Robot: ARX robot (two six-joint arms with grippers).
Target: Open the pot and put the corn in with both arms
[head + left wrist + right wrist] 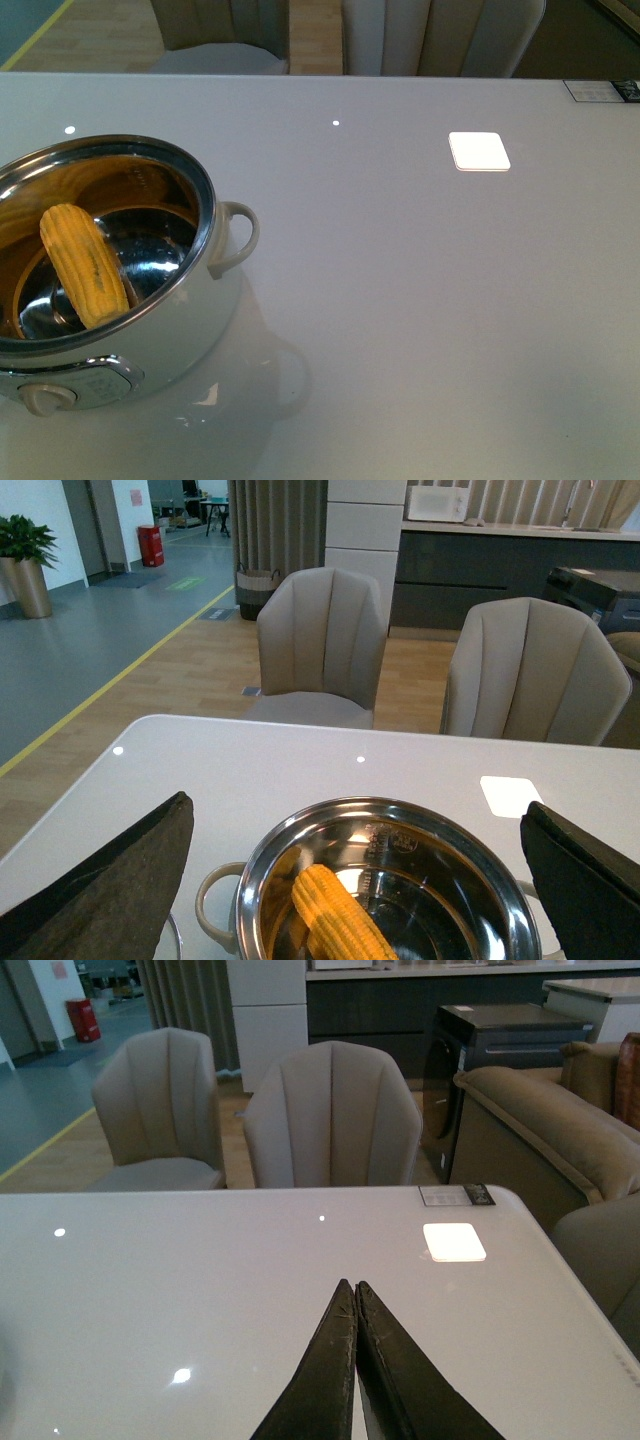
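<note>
Pot [110, 290] is sitting uncovered on the white table [420, 300], steel rim and interior showing, beige dial [45, 397] facing the robot, looped side handle [238, 238] sticking out on the side toward the table's open middle.

Corn [82, 265] is lying inside the pot, leaning tilted against the inner wall, its lower end resting near the bowl's bottom, its upper end reaching up toward the rim. Its reflection is tinting the steel wall orange.

Neither arm is showing in the front view.

Left gripper [360, 880] is hanging above the pot with jaws spread wide, one dark finger [110, 890] on each side of the rim, touching nothing; the corn is lying below, between them.

Right gripper [356, 1305] is hovering over bare table well apart from the pot, fingertips pressed together, holding nothing.

Beyond the pot, a bright square patch [479, 151] is gleaming on the tabletop. Two beige chairs [318, 645] are standing at the table's far edge.
</note>
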